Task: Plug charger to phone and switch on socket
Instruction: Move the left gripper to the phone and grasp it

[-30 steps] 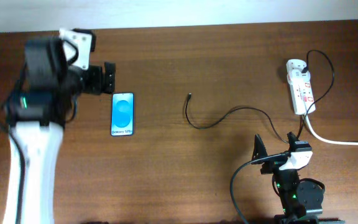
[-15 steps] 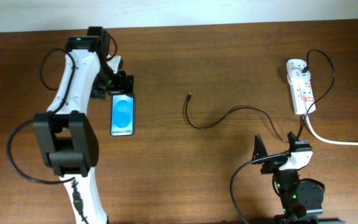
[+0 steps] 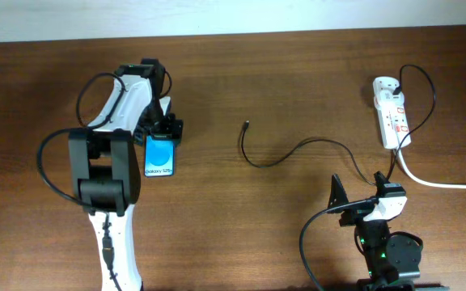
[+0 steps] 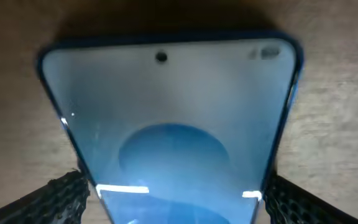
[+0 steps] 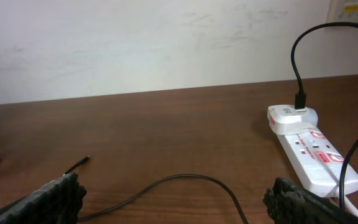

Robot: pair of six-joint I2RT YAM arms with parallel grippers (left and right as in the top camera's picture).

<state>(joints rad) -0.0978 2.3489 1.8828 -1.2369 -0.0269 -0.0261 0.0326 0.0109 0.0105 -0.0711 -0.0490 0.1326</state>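
Observation:
The phone (image 3: pixel 158 160) lies flat left of centre, its blue screen lit; its far end is hidden under my left gripper (image 3: pixel 162 131). In the left wrist view the phone (image 4: pixel 166 124) fills the frame, and my left gripper (image 4: pixel 176 202) is open, one finger on each side of it, close to its long edges. The charger cable (image 3: pixel 298 148) curves across the middle, with its free tip (image 3: pixel 247 124) apart from the phone. It runs to the white socket (image 3: pixel 392 113) at far right. My right gripper (image 3: pixel 356 192) is open and empty, and the cable (image 5: pixel 185 177) and socket (image 5: pixel 309 149) lie ahead of it.
A thick white cord (image 3: pixel 439 183) leaves the socket toward the right edge. A black plug (image 5: pixel 300 99) sits in the socket's far end. A pale wall runs along the table's far edge (image 3: pixel 298 34).
My left arm has swung right and come down over the phone's far end, so its fingers now straddle the phone. The right arm, cable and socket have not moved.

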